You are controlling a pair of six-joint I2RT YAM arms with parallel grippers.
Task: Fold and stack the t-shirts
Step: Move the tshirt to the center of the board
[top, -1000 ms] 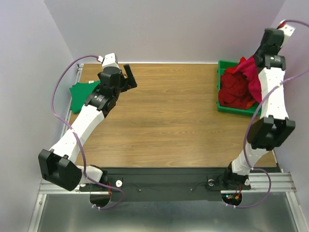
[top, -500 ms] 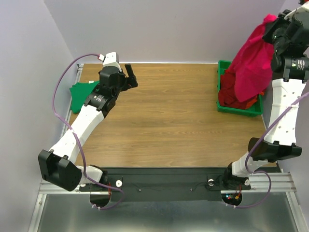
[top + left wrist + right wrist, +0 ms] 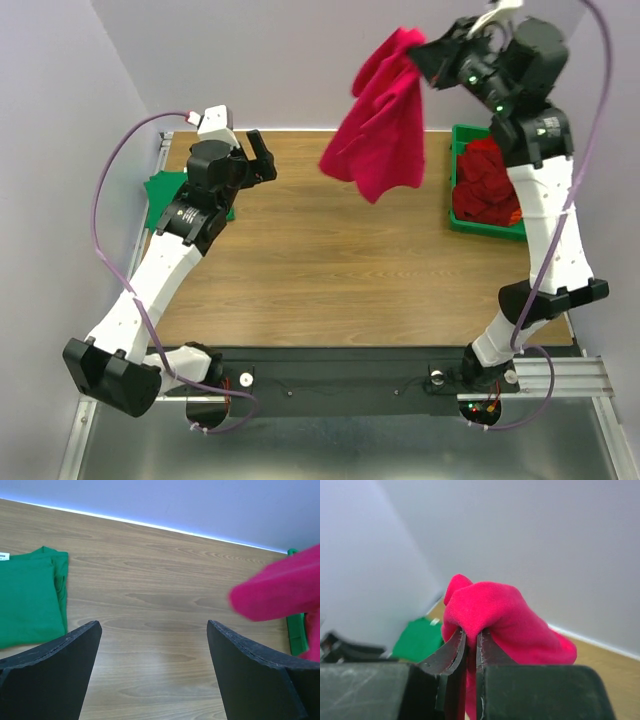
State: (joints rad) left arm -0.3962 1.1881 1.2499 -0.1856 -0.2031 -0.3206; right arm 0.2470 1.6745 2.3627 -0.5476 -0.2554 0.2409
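My right gripper [image 3: 425, 52] is shut on the bright pink-red t-shirt [image 3: 380, 120] and holds it high above the table's back middle, the cloth hanging free. In the right wrist view the cloth [image 3: 490, 610] bulges over the pinched fingertips [image 3: 455, 650]. A folded green t-shirt [image 3: 165, 192] lies at the table's far left, also in the left wrist view [image 3: 27, 597]. My left gripper [image 3: 262, 158] is open and empty just right of it, above bare wood. Dark red and orange t-shirts [image 3: 487, 185] lie piled in the tray.
The green plastic tray [image 3: 462, 140] stands at the back right of the wooden table [image 3: 330, 270]. Purple-grey walls close the back and sides. The right arm [image 3: 545, 200] rises beside the tray.
My right gripper has swung up and left, carrying the pink-red t-shirt out of the tray to above the table's back middle. The left arm has shifted slightly left.
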